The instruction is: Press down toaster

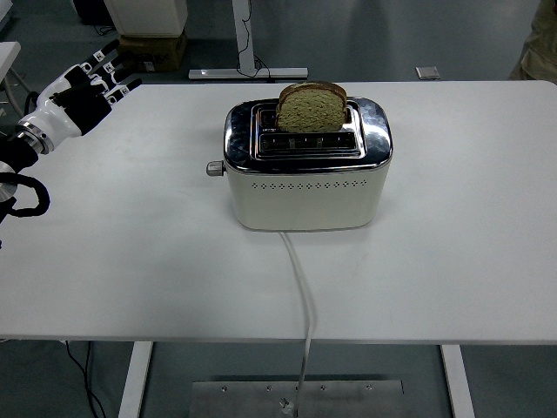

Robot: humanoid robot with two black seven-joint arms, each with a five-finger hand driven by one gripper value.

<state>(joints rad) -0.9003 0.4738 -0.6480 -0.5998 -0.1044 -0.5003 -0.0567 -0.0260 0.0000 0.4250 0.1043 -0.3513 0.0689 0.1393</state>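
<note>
A cream toaster [305, 183] with a chrome top stands in the middle of the white table [130, 252]. One slice of brown bread [312, 107] sticks up out of its far slot. A small grey lever [214, 168] juts from the toaster's left end, in its raised position. My left hand [87, 85] hovers over the table's far left corner, well left of the lever, fingers spread and holding nothing. The right arm is out of the picture.
A white power cord [300, 287] runs from the toaster's front over the near table edge. Beyond the table stand a cardboard box [152, 48] and a desk leg on the floor. A person's sleeve [540, 48] shows at the top right.
</note>
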